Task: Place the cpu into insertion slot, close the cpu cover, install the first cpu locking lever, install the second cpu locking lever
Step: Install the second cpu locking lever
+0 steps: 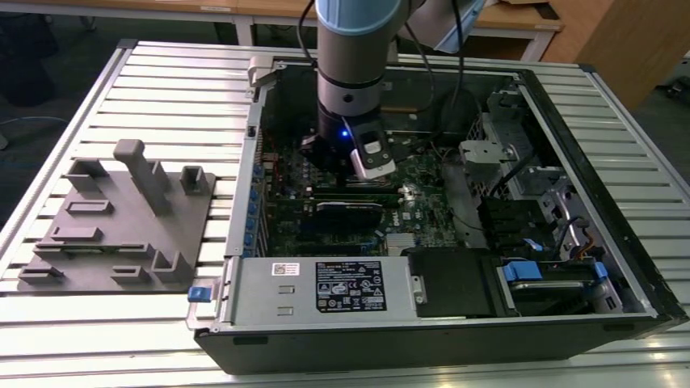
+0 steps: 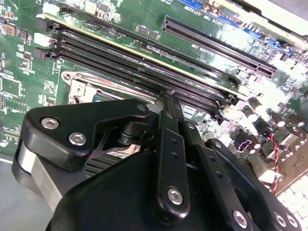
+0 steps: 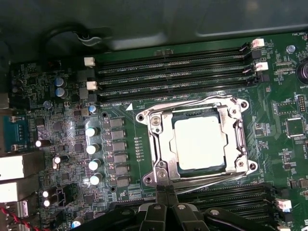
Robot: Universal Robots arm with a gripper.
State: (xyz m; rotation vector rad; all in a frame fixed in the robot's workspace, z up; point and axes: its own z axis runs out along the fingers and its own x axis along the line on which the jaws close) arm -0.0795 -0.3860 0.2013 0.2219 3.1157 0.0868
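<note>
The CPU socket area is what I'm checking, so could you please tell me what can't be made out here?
- Exterior view: the insertion slot is hidden behind the arm and the claw.
- Second wrist view: the claw body covers most of the cpu cover.
- First wrist view: the cpu sits under the cover, but whether the thin locking levers are hooked is too fine to tell.

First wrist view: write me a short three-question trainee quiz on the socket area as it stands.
1. True or false: the cpu sits in the insertion slot.
2. The cpu cover is: A) standing upright, B) lying flat around the chip, C) off the board.
3. Is the gripper showing its fingertips together or apart?
Key: 1 true; 2 B; 3 together.
</note>
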